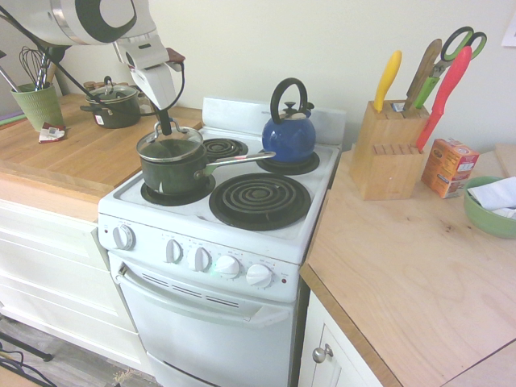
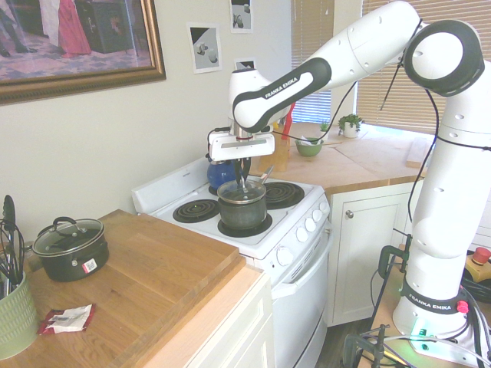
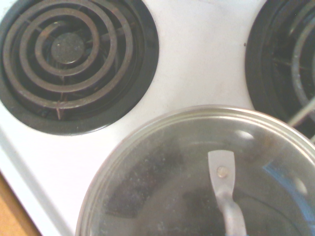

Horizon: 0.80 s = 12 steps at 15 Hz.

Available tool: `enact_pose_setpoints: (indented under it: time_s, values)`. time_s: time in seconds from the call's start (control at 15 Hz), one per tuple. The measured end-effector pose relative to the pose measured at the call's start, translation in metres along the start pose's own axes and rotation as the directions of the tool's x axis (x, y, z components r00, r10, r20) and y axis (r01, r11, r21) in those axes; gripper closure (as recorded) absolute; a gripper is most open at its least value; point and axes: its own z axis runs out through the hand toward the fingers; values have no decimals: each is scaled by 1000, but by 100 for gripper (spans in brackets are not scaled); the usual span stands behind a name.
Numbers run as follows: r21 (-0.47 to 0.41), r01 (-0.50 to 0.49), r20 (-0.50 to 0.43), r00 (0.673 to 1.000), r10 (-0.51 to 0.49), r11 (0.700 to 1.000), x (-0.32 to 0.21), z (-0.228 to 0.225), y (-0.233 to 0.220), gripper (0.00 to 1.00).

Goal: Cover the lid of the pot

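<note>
the gripper (image 1: 165,126) points down with its fingers closed on the knob of the lid (image 1: 168,143), holding the glass lid just over the rim of the pot (image 1: 173,169); whether lid and rim touch cannot be told. the pot stands on the front burner of the white stove (image 1: 266,234), its long silver handle reaching toward the blue kettle (image 1: 289,133) on a rear burner. wooden countertop (image 1: 403,266) flanks the stove, bearing a knife block (image 1: 387,153) on one side and a squat dark pot (image 2: 70,247) on the other, beneath a framed picture (image 2: 77,42) on the pale wall.
</note>
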Motion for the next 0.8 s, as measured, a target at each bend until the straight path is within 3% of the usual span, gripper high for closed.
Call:
enact_pose_setpoints:
  time_s: [0.8]
  values:
    - [30,-1,-8,1000,2,1000,-3,-3,-8,100]
